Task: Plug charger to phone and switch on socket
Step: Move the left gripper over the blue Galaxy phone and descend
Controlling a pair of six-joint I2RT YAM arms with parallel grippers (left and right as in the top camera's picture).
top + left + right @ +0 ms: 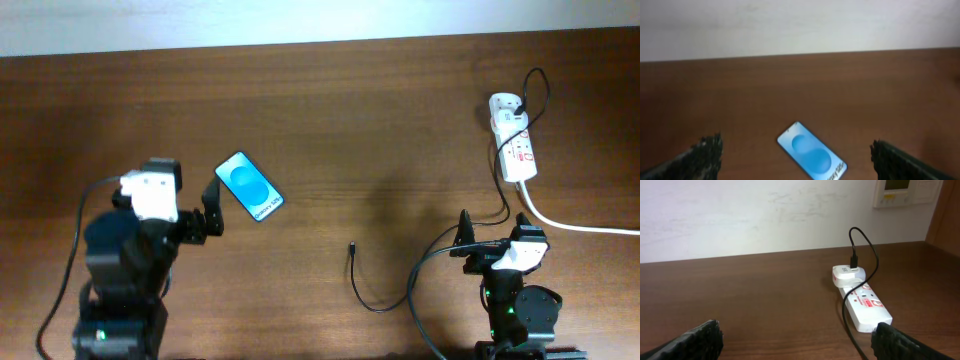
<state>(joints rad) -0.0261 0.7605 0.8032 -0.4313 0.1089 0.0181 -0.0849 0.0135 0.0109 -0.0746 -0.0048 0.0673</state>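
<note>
Left gripper [205, 220] stands with its jaws spread wide and nothing between them, well above the wooden table [350, 110]. The phone [249, 186] lies flat just beyond its fingertips, at about 3 o'clock from them in the overhead view, with its blue screen up and its body turned at a slant. In the left wrist view the phone sits between and ahead of the two dark fingers [705, 155]. Right gripper [797, 337] is likewise wide open and holds nothing. The socket [513, 138] rests on the table at about 1 o'clock from it, with a white adapter [847, 275] plugged into its far end and a thick white cord [570, 225] leaving toward 3 o'clock. The charger [353, 250] runs from that adapter past the right arm. Its free tip lies on bare wood at 9 o'clock from the right gripper, well apart from the phone.
</note>
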